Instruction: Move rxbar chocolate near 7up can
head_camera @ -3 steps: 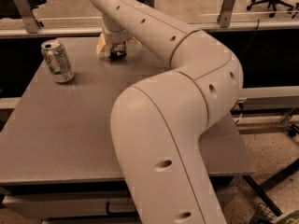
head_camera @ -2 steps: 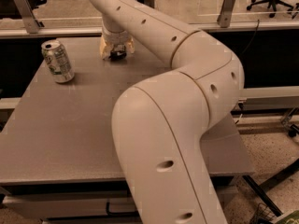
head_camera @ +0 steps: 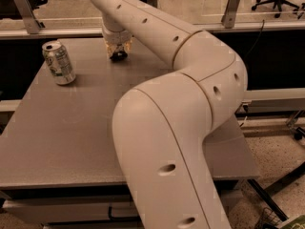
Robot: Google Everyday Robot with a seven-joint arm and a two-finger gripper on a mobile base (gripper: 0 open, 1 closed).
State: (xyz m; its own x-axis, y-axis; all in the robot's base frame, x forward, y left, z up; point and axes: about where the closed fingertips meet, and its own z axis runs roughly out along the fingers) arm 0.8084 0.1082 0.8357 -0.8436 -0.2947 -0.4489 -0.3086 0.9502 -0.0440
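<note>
Weight is no worry with the rxbar chocolate (head_camera: 119,57): I judge it a light, flat bar in a crinkly wrapper, somewhat soft inside and slippery on the outside. I see of it only a small dark shape at the far side of the table (head_camera: 71,128), toward 12 o'clock, directly under the end effector (head_camera: 117,49). The end effector hangs low over it, touching or almost touching. It is almost shut, but I cannot tell if it has hold of the bar. The 7up can (head_camera: 58,62) stands upright at about 9 o'clock from the bar, near but clearly apart. I would take the bar across its narrow width, near the middle, not by a wrapper end, because a loose end can slide out. Pressure should be modest, so the bar is not crushed. The can is probably easy to tip, so I would come near it slowly.
</note>
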